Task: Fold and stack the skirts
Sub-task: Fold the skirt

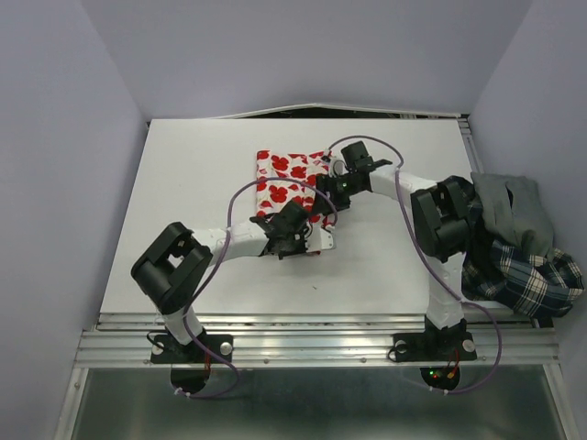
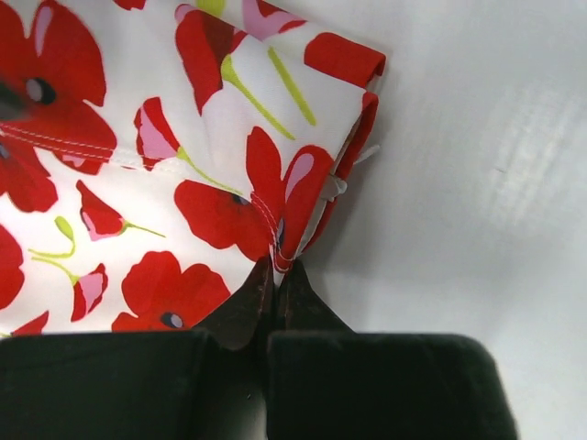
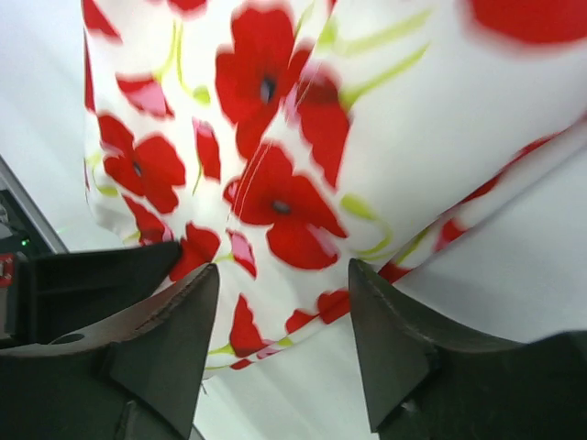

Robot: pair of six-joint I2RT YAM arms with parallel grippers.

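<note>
near right edge: dark plaid cloth skirt [image 1: 532, 280] in a heap, plain grey cloth skirt [image 1: 509, 202] touching it behind | left pincer [image 2: 275, 275]: closed tight on a near-edge fold of the white cloth skirt with red flower print [image 1: 286, 179], which lies mid white table [image 1: 183, 183] | right pincer [image 3: 284, 293]: jaws apart above the skirt's right side, gripping nothing

My left gripper [image 2: 275, 280] has its two dark fingers pressed together on a seamed fold at the near edge of the white skirt [image 2: 174, 119], which is printed with red poppies. White table [image 2: 477, 183] lies to the cloth's right.
</note>
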